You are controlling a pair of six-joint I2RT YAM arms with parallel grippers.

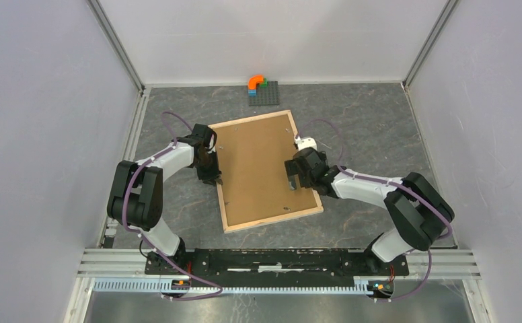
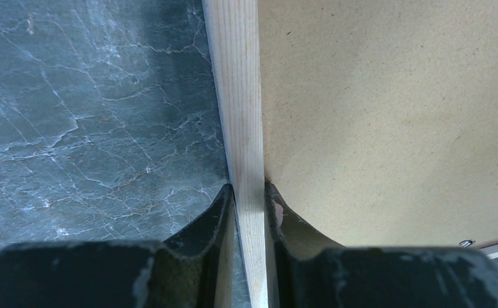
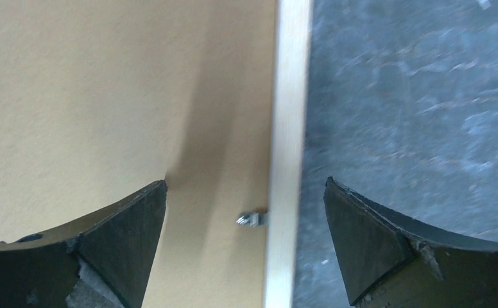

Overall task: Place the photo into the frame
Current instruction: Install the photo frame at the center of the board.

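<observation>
The frame (image 1: 272, 219) of pale wood lies back side up in the middle of the table, with a plain brown backing board (image 1: 257, 165) filling it. The photo is hidden. My left gripper (image 1: 212, 177) is shut on the frame's left rail (image 2: 235, 96), one finger on each side of the rail. My right gripper (image 1: 294, 180) is open, its fingers spread on either side of the right rail (image 3: 290, 96), one over the backing board (image 3: 105, 96) and one over the table. A small metal tab (image 3: 250, 219) sticks out from that rail over the board.
A grey baseplate (image 1: 270, 94) with orange, green and blue bricks stands at the back by the far wall. White walls close in the dark marbled table (image 1: 379, 128) on three sides. The arm bases sit on a rail at the near edge.
</observation>
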